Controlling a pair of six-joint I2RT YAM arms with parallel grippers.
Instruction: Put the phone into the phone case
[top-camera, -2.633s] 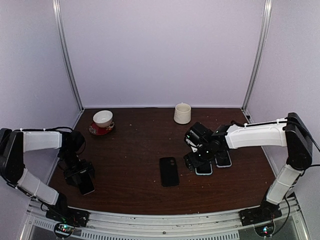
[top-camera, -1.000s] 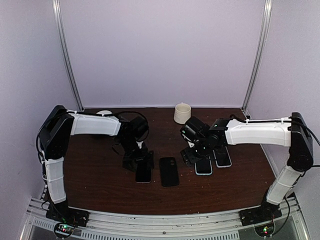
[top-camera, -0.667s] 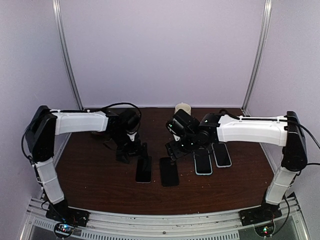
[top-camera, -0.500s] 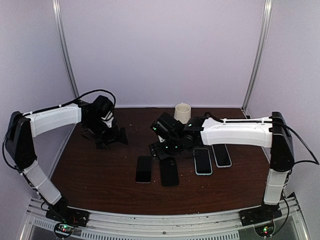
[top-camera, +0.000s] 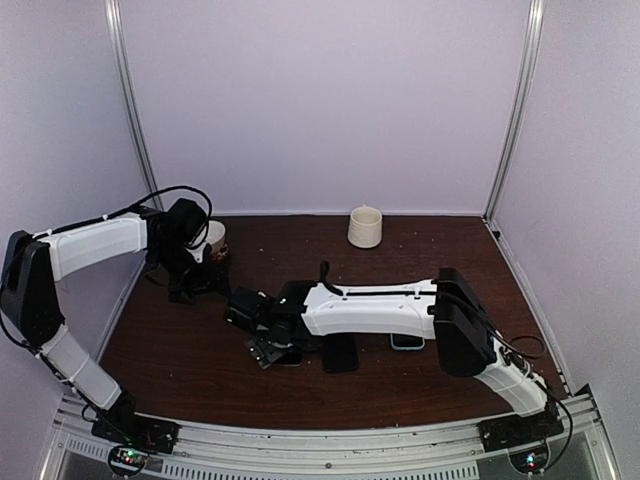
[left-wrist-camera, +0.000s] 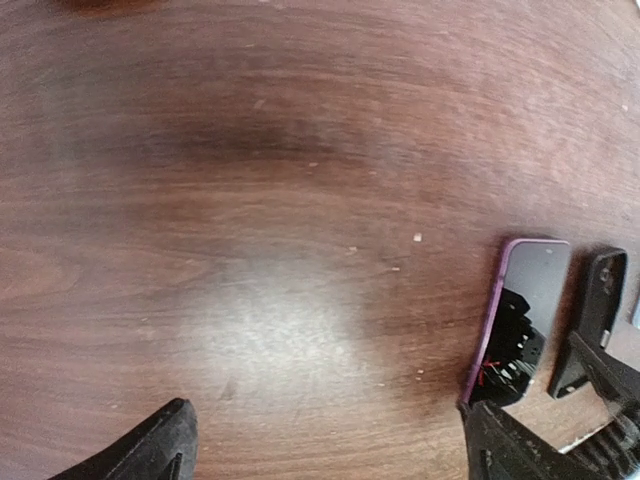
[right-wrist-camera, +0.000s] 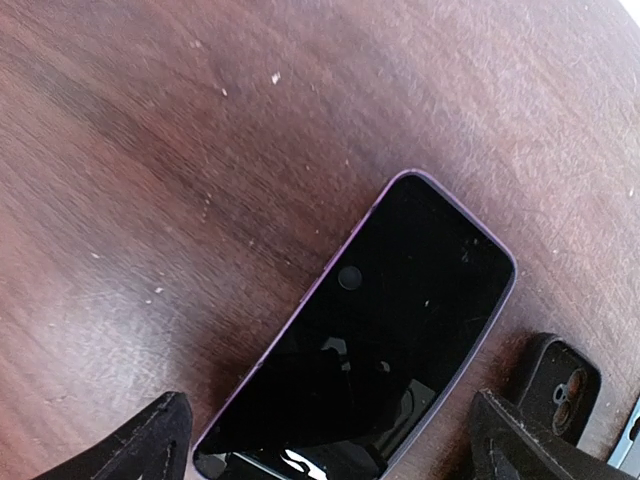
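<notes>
A phone with a purple rim and black screen (right-wrist-camera: 375, 330) lies flat on the brown table, also seen in the top view (top-camera: 287, 350) and the left wrist view (left-wrist-camera: 527, 300). A black phone case (top-camera: 340, 352) lies right beside it, camera hole showing (right-wrist-camera: 562, 385). My right gripper (right-wrist-camera: 330, 452) is open, low over the phone's near end, one finger on each side, not touching that I can see; in the top view (top-camera: 264, 340) it covers part of the phone. My left gripper (left-wrist-camera: 330, 460) is open and empty, at the back left (top-camera: 190, 288).
A cream cup (top-camera: 365, 226) stands at the back centre. A white bowl on a red saucer (top-camera: 213, 240) sits behind my left wrist. A blue-rimmed phone (top-camera: 405, 342) lies under my right forearm. Metal posts stand at the back corners.
My left gripper carried the phone in beside the case, let it go and drew back to the back left. My right arm swung left from the right-hand phones to over this phone.
</notes>
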